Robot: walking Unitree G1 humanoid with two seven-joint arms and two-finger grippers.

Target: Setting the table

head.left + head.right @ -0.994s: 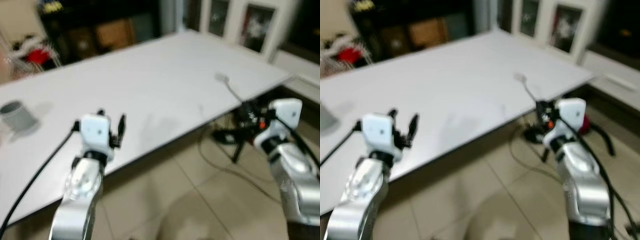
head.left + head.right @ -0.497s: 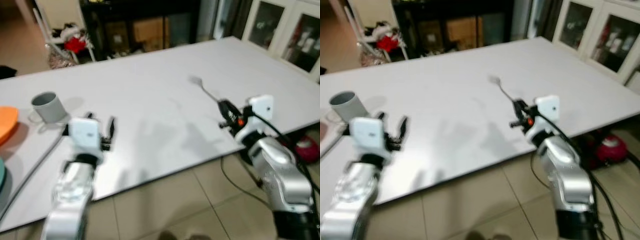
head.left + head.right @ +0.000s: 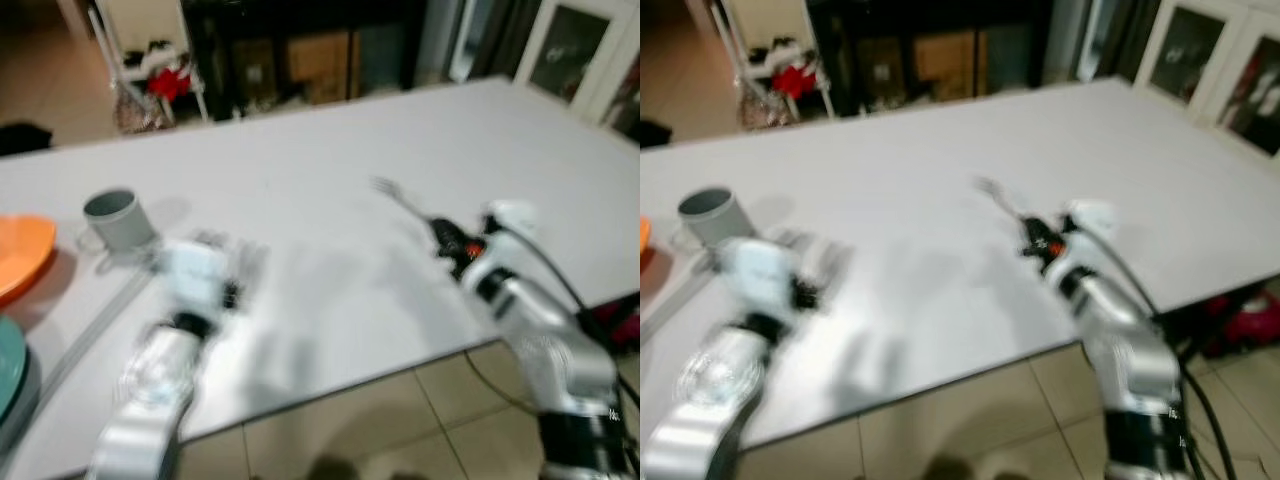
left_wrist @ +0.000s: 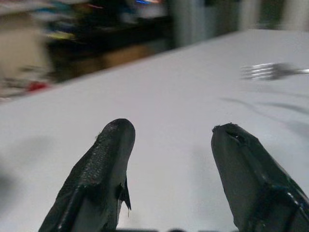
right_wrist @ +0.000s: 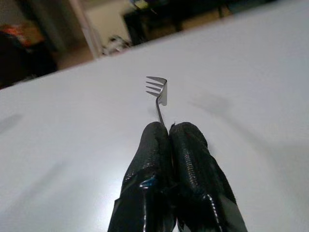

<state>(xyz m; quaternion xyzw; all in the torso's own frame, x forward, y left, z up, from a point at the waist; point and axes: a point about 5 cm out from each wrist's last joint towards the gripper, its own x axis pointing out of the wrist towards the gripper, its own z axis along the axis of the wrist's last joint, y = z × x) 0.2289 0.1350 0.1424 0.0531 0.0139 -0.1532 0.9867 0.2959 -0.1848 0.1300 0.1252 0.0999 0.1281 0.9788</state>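
Note:
A metal fork (image 3: pixel 388 190) sticks out from my right gripper (image 3: pixel 443 236), which is shut on its handle well above the white table (image 3: pixel 300 140). In the right wrist view the tines (image 5: pixel 157 87) point away beyond the closed fingertips (image 5: pixel 155 137). My left gripper (image 3: pixel 238 272) hovers over the near left part of the table, blurred by motion. Its two black fingers (image 4: pixel 108 164) stand open with nothing between them, and the fork (image 4: pixel 268 71) shows far off to one side.
A grey cup (image 3: pixel 118 219) stands on the table's left part. An orange bowl (image 3: pixel 22 254) and a teal plate (image 3: pixel 8 372) lie at the left edge. Dark shelving (image 3: pixel 290 55) and a white cabinet (image 3: pixel 580 45) stand beyond the table. Tiled floor (image 3: pixel 380 420) lies near me.
The camera has swung left, bringing the cup, bowl and plate into view. My right gripper keeps hold of the fork over the table. The left gripper stays open and is now blurred.

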